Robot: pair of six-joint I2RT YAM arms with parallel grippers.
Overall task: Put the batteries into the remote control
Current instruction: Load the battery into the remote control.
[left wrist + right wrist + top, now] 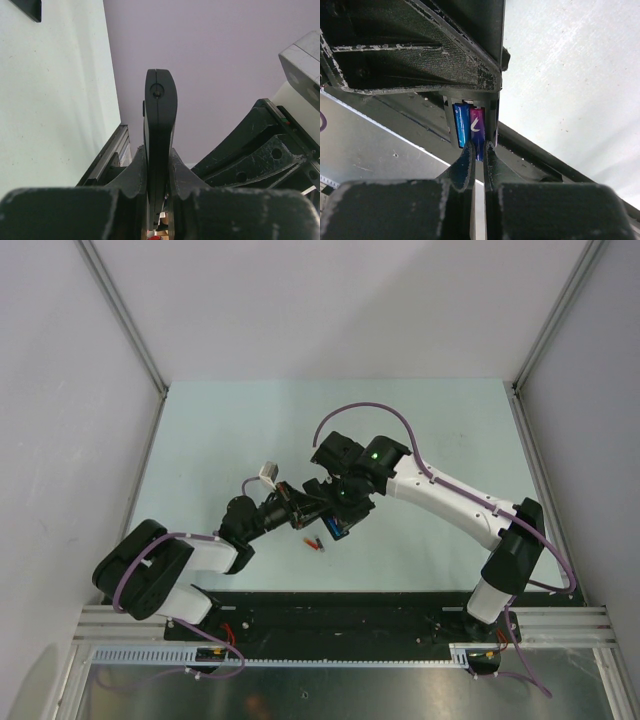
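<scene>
Seating a battery in the clamped remote control [160, 110]

On the table [250, 420], nearer than the remote control, lies a spare red-orange battery [313, 543]. The left gripper [159, 165] pinches the remote control tight on edge, presenting its recess. There the right gripper [478, 152], jaws almost closed, meets the purple battery [477, 125] beside the blue battery [461, 127], probably pressing it home.

No writing I can read

The only mark is a white curved stroke on the magenta battery [477, 127], just ahead of my right gripper [480, 149], and too little of it shows to make out a letter or sign.
</scene>
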